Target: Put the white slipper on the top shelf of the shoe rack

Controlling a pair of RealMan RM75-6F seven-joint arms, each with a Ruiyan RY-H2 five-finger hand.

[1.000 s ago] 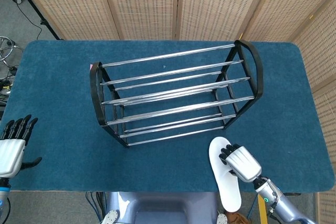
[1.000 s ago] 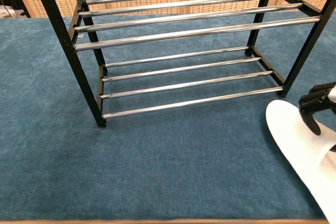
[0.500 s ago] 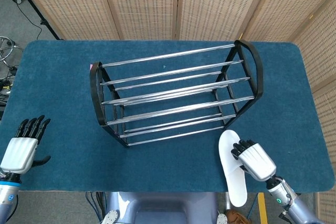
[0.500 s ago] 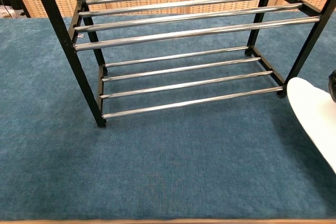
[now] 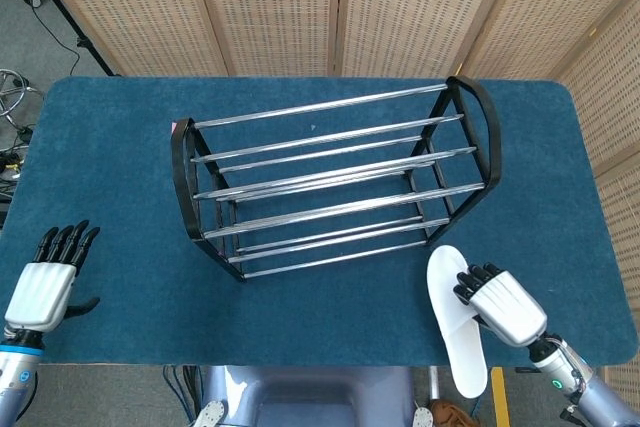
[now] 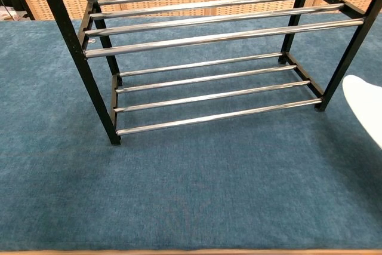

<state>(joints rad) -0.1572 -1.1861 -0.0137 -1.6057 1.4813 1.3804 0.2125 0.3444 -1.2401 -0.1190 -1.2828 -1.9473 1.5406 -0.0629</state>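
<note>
The white slipper (image 5: 455, 319) is held up at the table's front right by my right hand (image 5: 503, 304), whose fingers curl over its right edge. In the chest view only the slipper's toe (image 6: 365, 104) shows at the right border; the hand itself is out of that frame. The shoe rack (image 5: 335, 179) of black end frames and chrome bars stands mid-table, its top shelf (image 6: 221, 17) bare. My left hand (image 5: 45, 282) hovers at the front left edge, fingers apart and holding nothing.
A blue cloth covers the table (image 5: 120, 147). Perforated wooden screens (image 5: 340, 7) close off the back. The rack's lower shelf (image 6: 209, 97) carries nothing. Cables and a stand (image 5: 15, 97) lie on the floor to the left.
My right hand has carried the slipper rightward and a bit higher, so it has slid nearly out of the chest view. The left hand sank slightly, then held still.
</note>
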